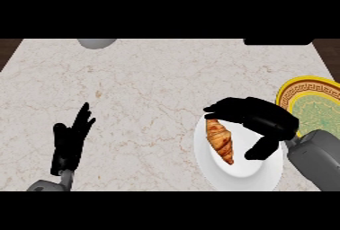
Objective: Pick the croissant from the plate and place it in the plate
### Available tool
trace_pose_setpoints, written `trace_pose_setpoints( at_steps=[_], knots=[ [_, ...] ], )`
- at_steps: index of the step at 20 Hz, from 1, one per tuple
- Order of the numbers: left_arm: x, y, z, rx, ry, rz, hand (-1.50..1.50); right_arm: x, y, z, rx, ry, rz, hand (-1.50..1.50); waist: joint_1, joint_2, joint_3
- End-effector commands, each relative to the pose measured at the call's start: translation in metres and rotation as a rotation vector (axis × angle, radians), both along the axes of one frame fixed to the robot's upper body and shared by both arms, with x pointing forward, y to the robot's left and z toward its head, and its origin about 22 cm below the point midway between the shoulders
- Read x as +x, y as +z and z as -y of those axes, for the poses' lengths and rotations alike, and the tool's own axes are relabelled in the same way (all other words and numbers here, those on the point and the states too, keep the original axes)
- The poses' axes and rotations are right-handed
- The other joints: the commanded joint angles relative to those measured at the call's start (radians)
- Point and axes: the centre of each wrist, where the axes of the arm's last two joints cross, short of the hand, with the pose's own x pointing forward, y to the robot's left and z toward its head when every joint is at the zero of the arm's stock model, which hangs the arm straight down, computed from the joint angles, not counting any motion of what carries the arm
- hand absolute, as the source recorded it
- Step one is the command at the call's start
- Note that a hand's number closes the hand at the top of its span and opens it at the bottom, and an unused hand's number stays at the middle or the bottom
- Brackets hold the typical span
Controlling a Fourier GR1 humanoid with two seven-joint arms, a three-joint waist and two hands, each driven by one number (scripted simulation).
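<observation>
A golden-brown croissant point(220, 140) lies on a white plate point(239, 173) at the lower right of the counter. My right hand point(260, 119) hovers over that plate, fingers arched across the croissant's top end and thumb hanging down at its right side, not closed on it. A second plate point(312, 103) with a yellow patterned rim and green centre sits at the right edge, just beyond the hand. My left hand point(69, 141) rests open at the lower left, fingers pointing up, far from both plates.
A grey rounded object point(97, 42) sits at the counter's far edge, upper left. A dark shape point(277, 41) lies along the far edge at upper right. Marble counter point(146, 90) spreads between the hands.
</observation>
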Motion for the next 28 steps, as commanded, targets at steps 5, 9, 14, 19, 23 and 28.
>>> trace_pose_setpoints(
  at_steps=[5, 9, 14, 19, 23, 28],
  knots=[
    [0.003, -0.003, 0.001, -0.019, -0.022, -0.013, 0.00, -0.002, 0.019, -0.047, -0.386, -0.023, 0.071, -1.50, 0.004, -0.001, -0.001],
    [0.010, 0.008, 0.002, -0.003, -0.007, 0.017, 0.00, -0.004, 0.006, -0.074, -0.550, -0.038, -0.005, -1.50, 0.011, 0.000, -0.001],
    [-0.004, 0.015, 0.004, -0.006, -0.027, -0.009, 0.00, -0.007, 0.010, -0.061, -0.623, -0.030, -0.051, -1.50, 0.007, -0.001, 0.001],
    [-0.003, 0.003, -0.002, -0.001, -0.003, 0.007, 0.00, 0.010, 0.005, -0.068, -0.650, -0.048, -0.070, -1.50, 0.007, 0.000, 0.000],
    [0.012, 0.001, 0.011, 0.000, -0.003, -0.006, 0.00, 0.006, 0.002, -0.083, -0.645, -0.052, -0.034, -1.50, 0.003, 0.001, 0.000],
    [0.000, 0.007, -0.012, -0.014, -0.013, -0.009, 0.00, -0.001, -0.027, -0.080, -0.672, -0.041, -0.045, -1.50, 0.004, 0.000, 0.000]
  ],
)
